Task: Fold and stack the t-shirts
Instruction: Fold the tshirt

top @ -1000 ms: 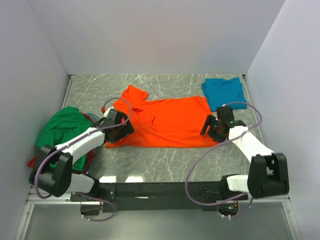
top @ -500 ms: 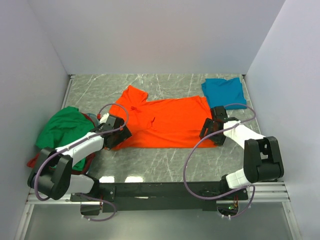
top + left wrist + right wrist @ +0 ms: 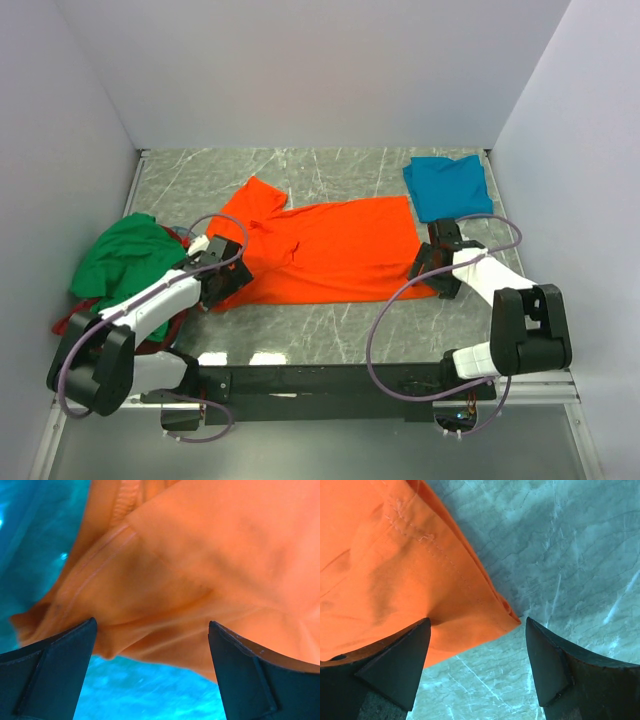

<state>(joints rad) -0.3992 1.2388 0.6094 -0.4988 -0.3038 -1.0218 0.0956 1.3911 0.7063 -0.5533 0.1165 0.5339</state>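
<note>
Left gripper [image 3: 227, 284] and right gripper [image 3: 437, 275] are sitting nearer the bases than a second ago, fingers spread wide | each is straddling a near corner of the bright orange cloth t-shirt [image 3: 320, 250], nothing pinched | shirt is lying skewed mid-table | likely lining up a corner grasp for folding.

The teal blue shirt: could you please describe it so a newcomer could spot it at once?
Look to the far right corner of the grey marbled table. There, just beyond the right end of the wide bright orange shirt, lies the teal blue cloth shirt. Unlike the spread orange shirt and the bunched green shirt on the left, it is folded compact.
</note>
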